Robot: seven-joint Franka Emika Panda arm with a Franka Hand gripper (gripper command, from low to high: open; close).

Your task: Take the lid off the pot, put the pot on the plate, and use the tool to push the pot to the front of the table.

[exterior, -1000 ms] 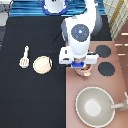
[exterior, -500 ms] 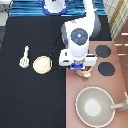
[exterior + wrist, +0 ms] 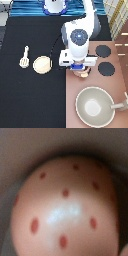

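Surface: black table (image 3: 30, 95) fills the exterior view's left and middle; a brown stove top (image 3: 95, 82) takes up the right side.
Burners: two black discs (image 3: 103, 50) show on the stove, at the exterior view's right of the arm.
Arm: white Panda arm (image 3: 80, 37) reaches from the exterior view's top toward the bottom, ending over the stove's left edge.
Gripper: gripper (image 3: 83, 71) sits low at the boundary of stove and table, directly over a small pink-beige object. Whether it is released or clenched cannot be told.
Lid and pot: a pink-beige edge (image 3: 85, 73) shows just beneath the gripper in the exterior view; lid and pot cannot be told apart there. The wrist view is filled by a rounded pink surface with red dots (image 3: 65, 208), seen from very close.
Plate: cream-yellow plate (image 3: 42, 64) lies bare on the table, at the exterior view's left of the gripper and apart from it.
Tool: cream-white spatula (image 3: 24, 57) lies just beside the plate on its left, handle toward the exterior view's top, not touching it.
Pan: large grey-beige pan (image 3: 94, 106) rests on the stove toward the exterior view's bottom right, its handle pointing right.
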